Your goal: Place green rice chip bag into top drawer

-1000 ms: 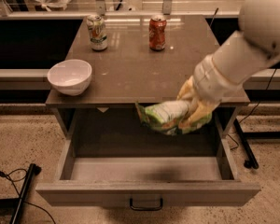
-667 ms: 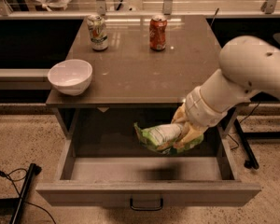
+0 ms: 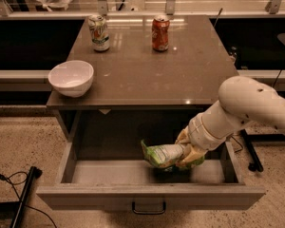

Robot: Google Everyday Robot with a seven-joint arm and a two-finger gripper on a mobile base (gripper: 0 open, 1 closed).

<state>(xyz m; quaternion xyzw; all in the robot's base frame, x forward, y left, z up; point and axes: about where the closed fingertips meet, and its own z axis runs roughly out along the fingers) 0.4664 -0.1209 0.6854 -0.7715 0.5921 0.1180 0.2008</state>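
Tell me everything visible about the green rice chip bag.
The green rice chip bag is a crumpled, shiny, foil-looking packet in light green and white. It lies roughly horizontal. Its left end is free and points toward the drawer's middle, and its right end is clamped in the yellowish gripper. It hangs low inside the open top drawer, right of centre, above the pale floor. Whether it touches that floor cannot be told.

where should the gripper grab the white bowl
Pinch the white bowl by its rim from above, one finger inside, one outside: it stands upright, mouth up, near the front left corner of the table, and looks too wide to span. The gripper is down in the top drawer, holding the green rice chip bag.
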